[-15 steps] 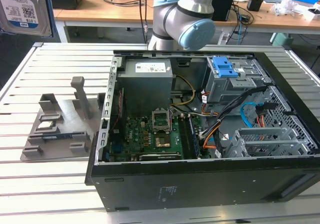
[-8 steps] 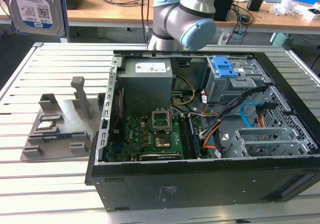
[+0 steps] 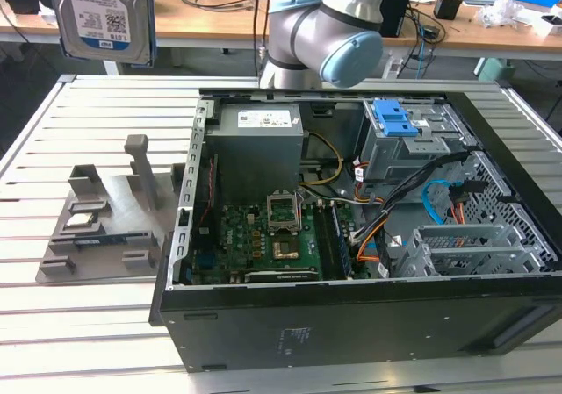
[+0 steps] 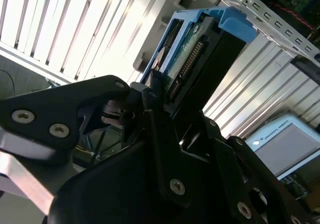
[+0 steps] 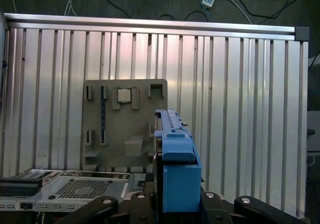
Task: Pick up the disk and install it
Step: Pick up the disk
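Claw point(image 4: 161, 100) pinching disk point(image 4: 200, 59), held high above counter point(image 3: 53, 324); pickup done, carry step; install into case point(image 3: 351, 324) pending, likely needs square bay alignment.

The disk point(image 3: 98, 17) is silvery metal framed in blue plastic; the table point(image 3: 88, 341), ribbed metal.

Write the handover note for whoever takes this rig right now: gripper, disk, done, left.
The gripper is shut on the disk.
Where: the disk is in the air above the slatted table, off the grey fixture and outside the open computer case.
Done: the pick-up.
Left: the install. The disk is not yet in the case.
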Tool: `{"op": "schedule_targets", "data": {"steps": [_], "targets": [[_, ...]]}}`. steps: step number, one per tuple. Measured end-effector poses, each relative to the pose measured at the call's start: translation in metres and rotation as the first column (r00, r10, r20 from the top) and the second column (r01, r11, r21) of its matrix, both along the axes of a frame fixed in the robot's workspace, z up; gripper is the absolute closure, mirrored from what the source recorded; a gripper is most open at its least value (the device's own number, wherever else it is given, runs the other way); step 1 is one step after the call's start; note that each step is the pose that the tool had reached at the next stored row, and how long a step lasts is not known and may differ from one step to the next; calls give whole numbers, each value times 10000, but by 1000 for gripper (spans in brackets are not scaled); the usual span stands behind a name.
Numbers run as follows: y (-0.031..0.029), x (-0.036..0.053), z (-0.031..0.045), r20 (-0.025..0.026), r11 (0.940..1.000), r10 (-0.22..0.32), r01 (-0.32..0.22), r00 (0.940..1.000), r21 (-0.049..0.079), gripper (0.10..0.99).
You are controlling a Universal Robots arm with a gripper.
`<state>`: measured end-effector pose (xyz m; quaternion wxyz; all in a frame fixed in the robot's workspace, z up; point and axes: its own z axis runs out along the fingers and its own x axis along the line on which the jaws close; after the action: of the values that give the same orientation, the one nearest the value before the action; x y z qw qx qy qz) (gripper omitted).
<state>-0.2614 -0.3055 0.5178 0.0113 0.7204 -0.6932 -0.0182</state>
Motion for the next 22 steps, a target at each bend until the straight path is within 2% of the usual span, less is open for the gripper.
{"op": "schedule_targets", "data": {"steps": [6, 9, 15, 18, 20, 22], "targets": [[3, 223, 0, 0, 10000, 0, 0, 10000, -7, 725], [5, 405, -1, 0, 10000, 0, 0, 10000, -12, 725], [7, 602, 0, -2, 10000, 0, 0, 10000, -15, 725], [8, 797, -1, -2, 10000, 1, -1, 10000, -14, 725], [9, 988, -1, -2, 10000, 0, 0, 10000, -14, 725], [9, 1065, 0, -4, 10000, 2, -2, 10000, -15, 725]]}}
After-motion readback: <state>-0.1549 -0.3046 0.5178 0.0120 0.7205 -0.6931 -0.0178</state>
